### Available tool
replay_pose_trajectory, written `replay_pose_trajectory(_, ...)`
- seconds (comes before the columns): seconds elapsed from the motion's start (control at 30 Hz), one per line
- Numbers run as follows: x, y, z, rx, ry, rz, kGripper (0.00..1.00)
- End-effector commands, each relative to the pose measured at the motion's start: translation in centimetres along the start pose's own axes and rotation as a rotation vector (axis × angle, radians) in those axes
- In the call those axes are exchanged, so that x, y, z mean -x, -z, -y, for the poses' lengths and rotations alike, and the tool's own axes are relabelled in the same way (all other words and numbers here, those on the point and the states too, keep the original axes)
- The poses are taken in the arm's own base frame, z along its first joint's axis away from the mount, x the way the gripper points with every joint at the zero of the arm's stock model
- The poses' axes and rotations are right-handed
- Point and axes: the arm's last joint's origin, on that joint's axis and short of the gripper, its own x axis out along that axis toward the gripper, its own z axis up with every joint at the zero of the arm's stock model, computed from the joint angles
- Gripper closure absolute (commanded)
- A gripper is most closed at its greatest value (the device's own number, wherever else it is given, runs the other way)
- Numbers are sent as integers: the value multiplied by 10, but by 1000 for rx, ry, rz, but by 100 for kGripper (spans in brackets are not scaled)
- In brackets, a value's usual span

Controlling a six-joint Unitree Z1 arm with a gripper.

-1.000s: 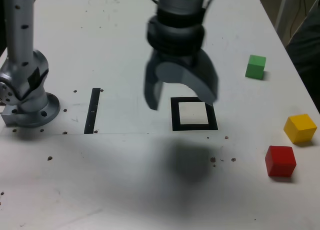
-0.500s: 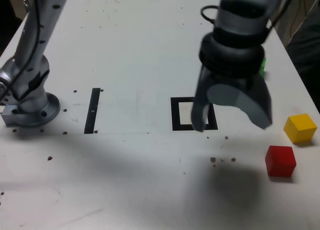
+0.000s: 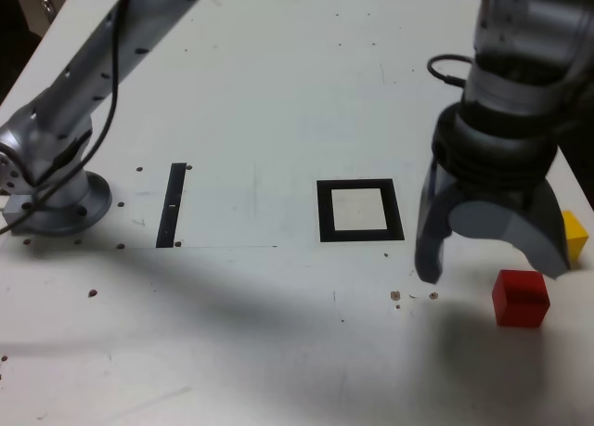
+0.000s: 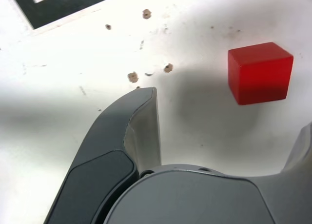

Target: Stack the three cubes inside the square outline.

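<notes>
Bare table point(image 3: 278, 92) all round the red cube point(image 3: 521, 298) — yellow cube point(image 3: 574, 233) near.

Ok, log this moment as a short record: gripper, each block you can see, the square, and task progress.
gripper: open, empty, above the table near the red block
red block: on the table, apart from the fingers
yellow block: on the table, mostly hidden behind the gripper
green block: not visible
square outline: nothing inside it
table: white, speckled with small marks
progress: nothing stacked yet

No legible text, labels or nos. anywhere
</notes>
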Motion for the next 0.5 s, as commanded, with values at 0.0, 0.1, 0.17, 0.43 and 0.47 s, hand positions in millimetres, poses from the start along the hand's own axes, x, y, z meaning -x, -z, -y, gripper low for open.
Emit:
replay_pose_trajectory(0.0,-6,-6,2,0,-2,-7,0)
replay_pose_trajectory(0.1,-14,-15,3,0,0,-5,0)
replay_pose_trajectory(0.17,-20,-21,3,0,2,-2,0)
replay_pose_trajectory(0.43,-42,-41,6,0,15,-2,1)
replay_pose_trajectory(0.47,-45,-42,6,0,17,-4,2)
